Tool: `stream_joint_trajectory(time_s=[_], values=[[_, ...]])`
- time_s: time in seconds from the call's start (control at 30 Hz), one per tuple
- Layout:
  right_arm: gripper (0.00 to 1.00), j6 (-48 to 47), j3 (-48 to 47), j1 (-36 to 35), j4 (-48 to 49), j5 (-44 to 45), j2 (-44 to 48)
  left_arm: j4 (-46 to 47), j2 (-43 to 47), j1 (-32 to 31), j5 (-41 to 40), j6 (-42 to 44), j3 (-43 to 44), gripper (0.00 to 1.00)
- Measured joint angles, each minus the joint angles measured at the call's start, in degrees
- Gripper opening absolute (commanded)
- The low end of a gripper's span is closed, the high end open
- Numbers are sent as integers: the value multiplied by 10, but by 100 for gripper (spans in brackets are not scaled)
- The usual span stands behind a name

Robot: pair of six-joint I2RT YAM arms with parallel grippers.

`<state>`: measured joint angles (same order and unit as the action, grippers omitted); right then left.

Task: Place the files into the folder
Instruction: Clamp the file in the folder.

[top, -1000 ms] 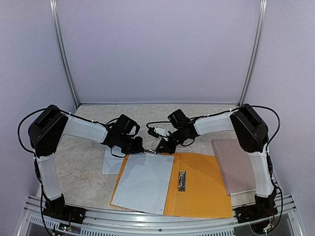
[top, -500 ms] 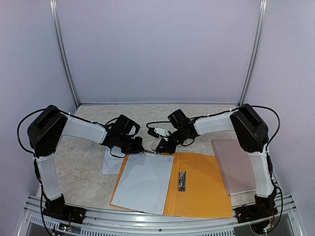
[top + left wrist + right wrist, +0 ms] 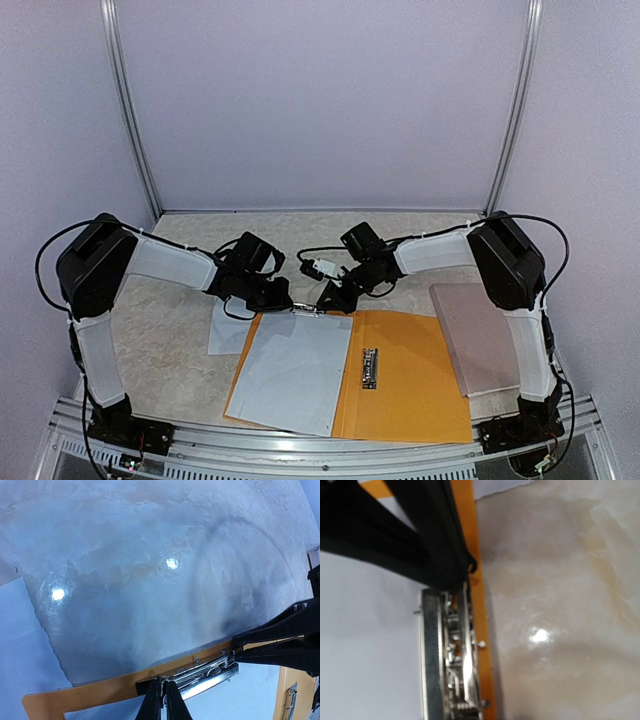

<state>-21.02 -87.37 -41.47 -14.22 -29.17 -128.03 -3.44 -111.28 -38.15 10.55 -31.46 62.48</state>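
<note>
Little moved in the last second: my left jaws began to ease open and my right jaws stayed pressed together at the clip, 1 sheet lay in the open folder, and a 2nd sheet remained unfiled beside it.

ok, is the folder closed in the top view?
No, the folder lies open and flat, with a white sheet covering its left half.

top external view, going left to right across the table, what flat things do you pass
loose paper sheet → paper sheet on the open folder → dark centre strip → bare orange half of the folder → pinkish-brown board
</note>
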Motion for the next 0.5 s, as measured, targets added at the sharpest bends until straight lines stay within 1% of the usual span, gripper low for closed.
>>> stream_joint_trajectory(time_s=[0.37,0.5], values=[[7,-2,0,0,-4,-2,0,4,16,-6,-4,4,7,4],[7,-2,0,0,-5,-2,0,3,16,-6,-5,5,7,1]])
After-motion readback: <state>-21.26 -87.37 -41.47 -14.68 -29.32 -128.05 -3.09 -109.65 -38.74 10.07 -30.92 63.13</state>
